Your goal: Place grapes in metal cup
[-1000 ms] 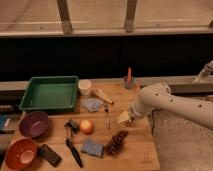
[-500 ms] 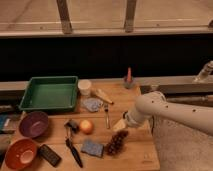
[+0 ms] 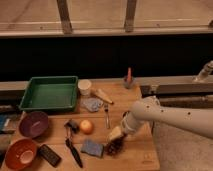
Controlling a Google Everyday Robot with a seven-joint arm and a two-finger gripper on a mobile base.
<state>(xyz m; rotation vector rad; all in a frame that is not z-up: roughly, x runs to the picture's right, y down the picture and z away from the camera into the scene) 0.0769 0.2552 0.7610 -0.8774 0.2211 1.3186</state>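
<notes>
The grapes (image 3: 115, 147), a small dark reddish-purple bunch, lie on the wooden table near its front edge, right of a blue sponge (image 3: 93, 148). My gripper (image 3: 116, 135) is at the end of the white arm coming in from the right. It points down and sits right above the grapes, at or very near their top. The metal cup (image 3: 73, 125), small and grey with a dark inside, stands to the left of the round orange fruit (image 3: 87, 126), well left of the gripper.
A green tray (image 3: 50, 93), white cup (image 3: 85, 86), blue cloth (image 3: 92, 104) and fork (image 3: 106, 116) lie further back. A purple bowl (image 3: 33, 123), orange bowl (image 3: 19, 153), black remote (image 3: 49, 155) and black utensil (image 3: 74, 150) are at front left. A red-topped bottle (image 3: 128, 79) stands at the back.
The arm has swung left and down, bringing the gripper from above the table's right side to just over the grapes. The objects on the table have not moved.
</notes>
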